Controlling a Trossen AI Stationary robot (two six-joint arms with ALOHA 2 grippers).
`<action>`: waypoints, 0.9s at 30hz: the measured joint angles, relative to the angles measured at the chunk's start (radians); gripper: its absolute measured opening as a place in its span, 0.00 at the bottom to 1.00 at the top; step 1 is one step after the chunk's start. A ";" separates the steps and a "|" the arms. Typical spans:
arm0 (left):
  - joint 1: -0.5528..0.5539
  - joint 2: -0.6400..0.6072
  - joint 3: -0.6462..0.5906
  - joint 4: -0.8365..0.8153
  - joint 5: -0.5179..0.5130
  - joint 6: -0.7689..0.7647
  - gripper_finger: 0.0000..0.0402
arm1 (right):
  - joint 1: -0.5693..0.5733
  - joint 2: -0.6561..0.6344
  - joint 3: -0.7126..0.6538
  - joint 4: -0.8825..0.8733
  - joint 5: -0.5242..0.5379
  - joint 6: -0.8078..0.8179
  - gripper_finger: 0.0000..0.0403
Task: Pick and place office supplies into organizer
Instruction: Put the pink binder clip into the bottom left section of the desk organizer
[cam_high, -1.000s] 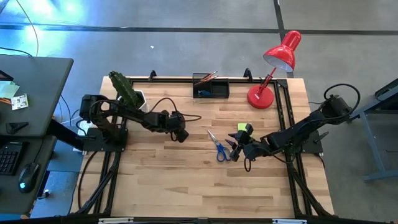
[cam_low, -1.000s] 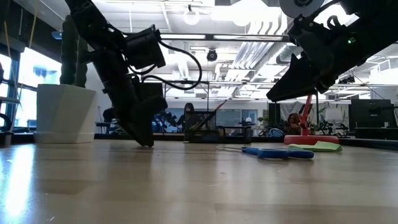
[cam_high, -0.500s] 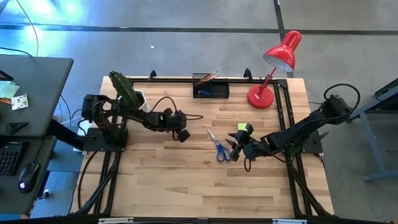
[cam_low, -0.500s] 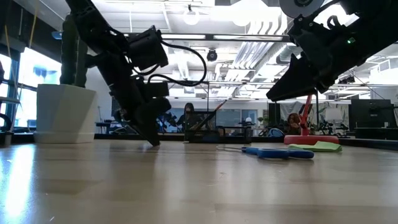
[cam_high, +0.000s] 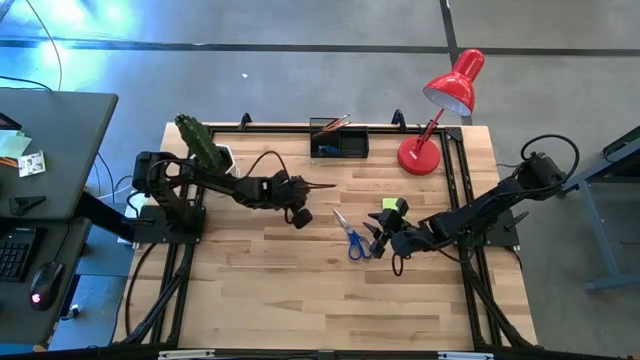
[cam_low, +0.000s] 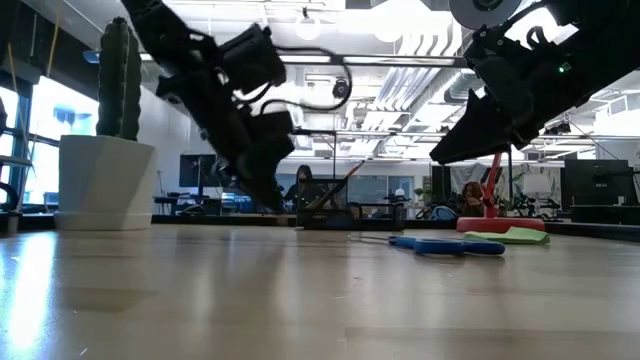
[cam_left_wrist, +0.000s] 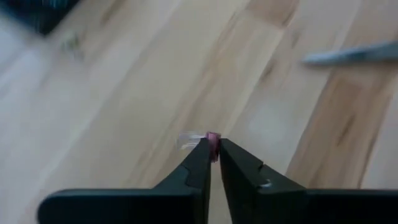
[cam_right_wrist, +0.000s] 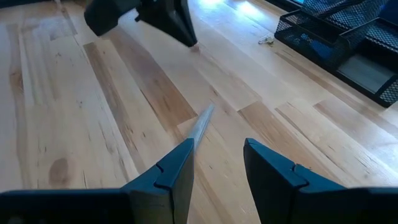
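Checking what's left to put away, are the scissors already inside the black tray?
No, the scissors lie flat on the bare table, well apart from the black tray at the far edge.

The wooden desk (cam_high: 300, 290) carries a black organizer (cam_high: 339, 142); right of it a red lamp (cam_high: 420, 156), nearer scissors (cam_high: 351, 238) and a green pad (cam_high: 391, 206).

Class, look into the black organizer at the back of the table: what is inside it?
The organizer holds slanted pencils and something blue in one compartment. Its walls hide the rest.
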 joint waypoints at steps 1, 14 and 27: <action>0.000 0.000 0.014 -0.001 0.000 0.019 0.04 | 0.000 0.000 0.000 -0.001 0.000 0.000 0.33; 0.021 -0.003 0.161 -0.095 -0.020 0.151 0.01 | 0.000 0.000 0.000 -0.004 -0.003 0.000 0.33; -0.153 -0.223 -0.025 -0.022 -0.005 0.088 0.01 | -0.077 0.109 0.006 0.252 -0.102 -0.161 0.33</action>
